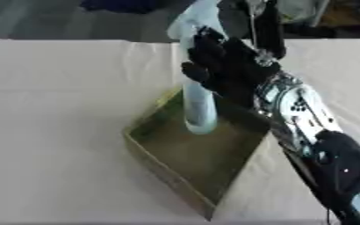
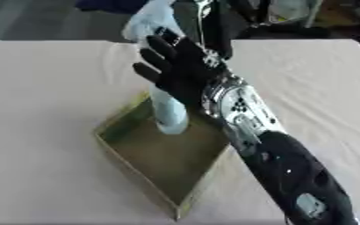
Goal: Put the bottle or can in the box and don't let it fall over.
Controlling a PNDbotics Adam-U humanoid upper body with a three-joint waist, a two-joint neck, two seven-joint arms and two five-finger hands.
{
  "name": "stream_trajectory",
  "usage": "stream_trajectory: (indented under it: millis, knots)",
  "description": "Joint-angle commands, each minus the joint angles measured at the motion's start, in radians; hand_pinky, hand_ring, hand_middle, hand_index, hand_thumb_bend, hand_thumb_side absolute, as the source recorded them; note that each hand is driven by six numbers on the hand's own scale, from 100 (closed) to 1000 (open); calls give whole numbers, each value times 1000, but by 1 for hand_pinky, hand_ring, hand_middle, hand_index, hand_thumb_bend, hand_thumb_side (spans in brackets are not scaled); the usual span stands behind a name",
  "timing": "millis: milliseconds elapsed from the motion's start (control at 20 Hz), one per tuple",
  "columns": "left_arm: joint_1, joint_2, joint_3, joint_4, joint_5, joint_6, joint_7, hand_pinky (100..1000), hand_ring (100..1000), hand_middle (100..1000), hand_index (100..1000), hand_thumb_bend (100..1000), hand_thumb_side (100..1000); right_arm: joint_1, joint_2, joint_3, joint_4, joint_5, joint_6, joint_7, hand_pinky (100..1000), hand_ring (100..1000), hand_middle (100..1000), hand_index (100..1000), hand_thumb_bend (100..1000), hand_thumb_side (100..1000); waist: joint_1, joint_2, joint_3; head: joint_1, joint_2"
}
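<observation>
No readable text; bottle [image 1: 199, 105] label seemingly blank, view blurred.

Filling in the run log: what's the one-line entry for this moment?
right hand: closed around bottle | bottle: upright, held over box | box: open, on table | left hand: not in view

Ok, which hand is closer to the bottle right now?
Right. The right hand is against the pale bottle, which it holds over the box, fingers closed around its upper part. The left hand shows in neither view.
</observation>
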Motion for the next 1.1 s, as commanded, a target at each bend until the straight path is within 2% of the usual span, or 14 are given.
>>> stream_trajectory:
  millis: [50,700,900,1100]
  knots:
    - [-12,20,8,-14,-3,-1,-1,1000,943,831,805,547,698,23,-26,15,-24,-10,14,-8,100,100,100,945,205,1000,6,-5,0,-2,-12]
    - [-21,14,7,-17,-1,-2,-3,1000,943,832,805,547,698,192,-87,83,-24,-61,45,-97,100,100,100,948,198,1000,12,5,7,-12,-23]
    - [-22,16,7,-18,-1,-2,-3,1000,943,832,806,547,697,231,-110,85,-24,-86,39,-131,100,100,100,950,199,1000,11,5,7,-11,-24]
    - [-21,15,7,-17,-1,-2,-3,1000,944,832,806,546,698,248,-130,62,-24,-77,15,-138,100,100,100,949,199,1000,11,4,5,-9,-26]
